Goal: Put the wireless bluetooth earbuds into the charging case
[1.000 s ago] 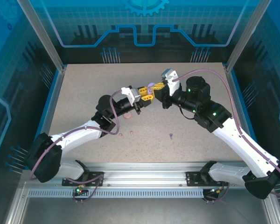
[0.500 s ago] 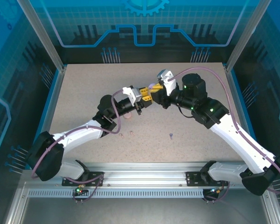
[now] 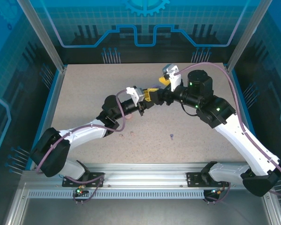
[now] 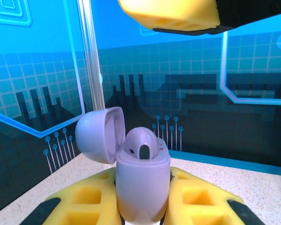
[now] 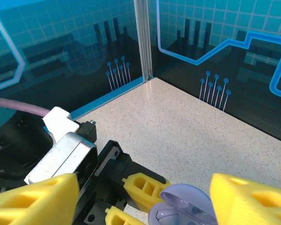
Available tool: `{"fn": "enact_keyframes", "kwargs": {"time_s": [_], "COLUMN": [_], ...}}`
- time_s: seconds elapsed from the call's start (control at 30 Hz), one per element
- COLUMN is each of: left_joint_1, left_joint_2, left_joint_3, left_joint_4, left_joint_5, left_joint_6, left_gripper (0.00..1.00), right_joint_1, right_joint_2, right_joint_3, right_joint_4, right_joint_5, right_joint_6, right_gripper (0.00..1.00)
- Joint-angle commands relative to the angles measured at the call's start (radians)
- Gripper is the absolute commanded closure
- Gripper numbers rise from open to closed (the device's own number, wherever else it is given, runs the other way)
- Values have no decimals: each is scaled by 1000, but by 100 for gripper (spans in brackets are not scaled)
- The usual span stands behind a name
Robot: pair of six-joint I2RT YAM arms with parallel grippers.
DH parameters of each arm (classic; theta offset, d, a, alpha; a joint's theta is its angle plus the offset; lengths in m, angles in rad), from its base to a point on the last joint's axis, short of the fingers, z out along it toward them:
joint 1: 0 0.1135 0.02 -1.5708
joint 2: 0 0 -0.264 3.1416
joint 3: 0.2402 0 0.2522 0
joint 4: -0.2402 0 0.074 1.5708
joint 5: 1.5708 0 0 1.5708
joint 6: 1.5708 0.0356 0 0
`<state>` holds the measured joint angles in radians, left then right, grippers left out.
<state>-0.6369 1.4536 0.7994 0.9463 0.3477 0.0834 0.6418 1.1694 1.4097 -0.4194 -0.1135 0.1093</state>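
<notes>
R end effector point(image 5: 145, 190) rose above case point(image 4: 143, 185) clamped in L end effector point(image 4: 143, 211).

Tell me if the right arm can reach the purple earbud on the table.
Probably yes: its end effector is open, and the earbud lies uncovered on bare table beside that arm.

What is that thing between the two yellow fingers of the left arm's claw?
A purple charging case, lid swung open, sits clamped upright between the left gripper's yellow fingers. The left wrist view shows this.
</notes>
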Motion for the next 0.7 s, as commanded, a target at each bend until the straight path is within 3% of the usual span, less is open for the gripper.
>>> {"fn": "enact_keyframes", "kwargs": {"time_s": [0.0, 0.17, 0.37, 0.47, 0.67], "left_joint_1": [-3, -2, -2, -2, -3], "left_joint_2": [6, 2, -29, -42, -50], "left_joint_3": [-8, -23, -45, -60, -98], "left_joint_4": [72, 89, 92, 104, 144], "left_joint_5": [-19, -37, -76, -90, -111], "left_joint_6": [-11, -7, -2, 3, -20], "left_gripper": [100, 100, 100, 100, 100], "right_joint_1": [-48, -133, -272, -312, -332], "right_joint_2": [-41, -79, -76, -56, -27], "right_joint_3": [34, 0, -72, -135, -343], "right_joint_4": [-17, -48, -243, -333, -344], "right_joint_5": [-2, 96, 174, 201, 191], "right_joint_6": [90, 239, 424, 500, 591], "right_gripper": [22, 21, 21, 21, 22]}}
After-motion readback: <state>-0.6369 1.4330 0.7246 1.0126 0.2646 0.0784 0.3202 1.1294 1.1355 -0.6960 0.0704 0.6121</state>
